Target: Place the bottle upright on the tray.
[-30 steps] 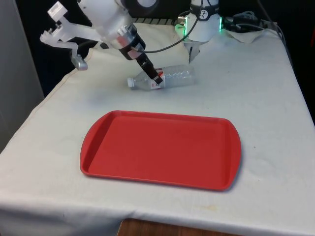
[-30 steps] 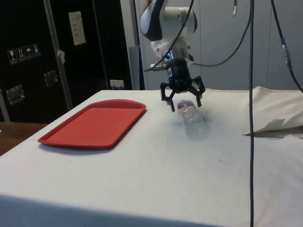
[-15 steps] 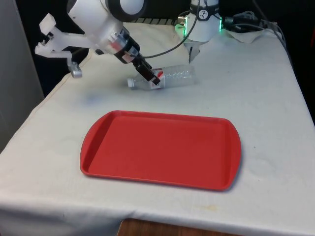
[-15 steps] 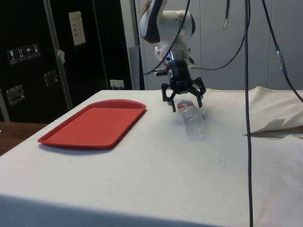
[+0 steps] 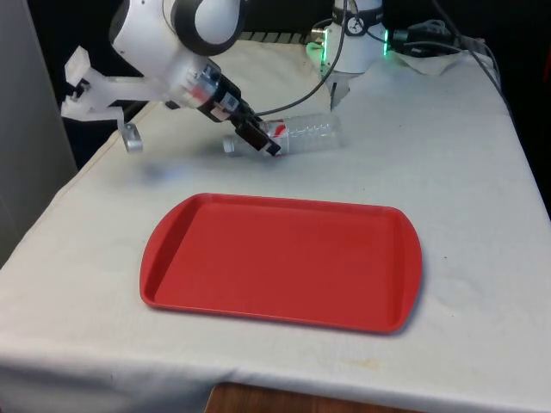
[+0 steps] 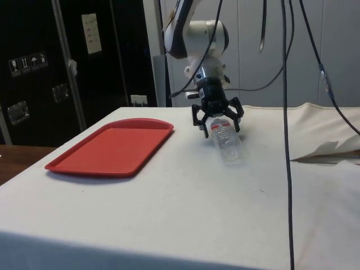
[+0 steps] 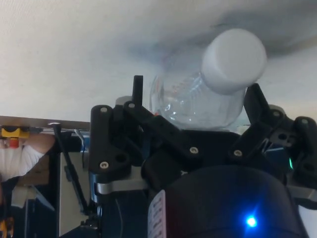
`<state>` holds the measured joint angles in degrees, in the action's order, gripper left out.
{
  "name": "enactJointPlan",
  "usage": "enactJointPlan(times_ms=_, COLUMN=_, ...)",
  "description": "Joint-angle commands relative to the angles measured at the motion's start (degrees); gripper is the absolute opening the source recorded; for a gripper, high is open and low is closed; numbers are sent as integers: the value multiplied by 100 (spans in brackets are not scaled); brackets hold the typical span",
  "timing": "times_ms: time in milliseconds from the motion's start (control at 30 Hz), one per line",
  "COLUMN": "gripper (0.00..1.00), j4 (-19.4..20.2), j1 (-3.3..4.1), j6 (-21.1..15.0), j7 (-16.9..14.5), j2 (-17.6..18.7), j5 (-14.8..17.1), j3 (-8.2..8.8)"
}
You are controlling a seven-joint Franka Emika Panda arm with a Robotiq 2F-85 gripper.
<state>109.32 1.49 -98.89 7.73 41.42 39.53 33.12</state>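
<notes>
A clear plastic bottle (image 5: 301, 132) with a white cap (image 7: 234, 60) and a red label lies on its side on the white cloth, beyond the red tray's (image 5: 284, 258) far edge. My gripper (image 5: 259, 138) is tilted down over the bottle's cap end. It is open, with one finger on each side of the bottle's shoulder (image 7: 193, 101). From the side, the gripper (image 6: 217, 122) straddles the bottle (image 6: 228, 144) close to the cloth. The tray (image 6: 107, 149) holds nothing.
The robot's base (image 5: 354, 43) and loose cables (image 5: 430, 39) stand just behind the bottle. Crumpled cloth (image 6: 332, 149) lies at the table's far side in the side view. A person's sleeve (image 7: 20, 154) shows past the table's edge.
The arm has leaned further over but the gripper has hardly moved, and its fingers still sit around the bottle's cap end. Bottle and tray have not moved.
</notes>
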Motion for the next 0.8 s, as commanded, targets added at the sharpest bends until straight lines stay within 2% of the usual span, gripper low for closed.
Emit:
enactJointPlan(times_ms=0, gripper=100, j4=-29, j1=-46, j6=63, j7=-17, j2=17, j5=29, j3=-34)
enactJointPlan(times_ms=200, gripper=100, j4=-57, j1=0, j6=115, j7=-29, j2=69, j5=63, j3=29)
enactJointPlan(times_ms=433, gripper=100, j4=-63, j1=-29, j6=149, j7=-69, j2=103, j5=103, j3=0)
enactJointPlan(times_ms=467, gripper=100, j4=-52, j1=6, j6=126, j7=-40, j2=80, j5=69, j3=29)
enactJointPlan(times_ms=500, gripper=100, j4=-63, j1=-34, j6=160, j7=-92, j2=120, j5=120, j3=-6)
enactJointPlan(times_ms=633, gripper=100, j4=-69, j1=-34, j6=206, j7=-138, j2=155, j5=160, j3=6)
enactJointPlan(times_ms=700, gripper=100, j4=-69, j1=-29, j6=223, j7=-155, j2=160, j5=172, j3=11)
enactJointPlan(times_ms=733, gripper=100, j4=-46, j1=6, j6=178, j7=-138, j2=149, j5=149, j3=29)
enactJointPlan(times_ms=767, gripper=100, j4=-69, j1=-29, j6=229, j7=-160, j2=166, j5=172, j3=11)
